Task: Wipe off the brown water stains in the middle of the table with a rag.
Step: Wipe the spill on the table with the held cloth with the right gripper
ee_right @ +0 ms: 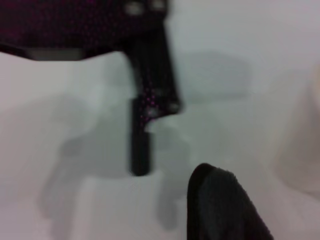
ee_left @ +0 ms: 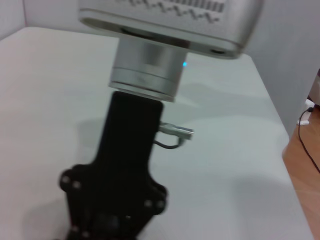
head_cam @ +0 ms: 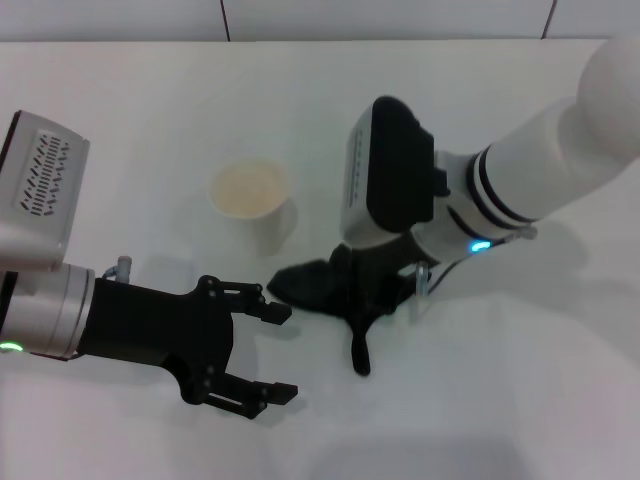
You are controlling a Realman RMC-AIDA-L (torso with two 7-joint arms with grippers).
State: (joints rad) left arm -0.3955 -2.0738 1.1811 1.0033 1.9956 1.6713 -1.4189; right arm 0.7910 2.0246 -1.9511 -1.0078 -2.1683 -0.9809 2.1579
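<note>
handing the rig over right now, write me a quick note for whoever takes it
Right hand: down on the rag mid-table, closed on it.
Left hand: open, holding nothing, hovering just left of the rag.
Rag: dark cloth bunched on the table, thin tail trailing toward the robot, in front and right of the paper cup.
Brown stain: not visible in any view; it may be under the rag or already wiped.
Left: lift the rag, check the spot, wipe again if brown remains.

On the surface point(head_cam: 150, 120), the cup point(head_cam: 253, 203) stands behind and left of the rag point(head_cam: 330, 290); the left gripper point(head_cam: 275, 350) hovers left of the rag.
</note>
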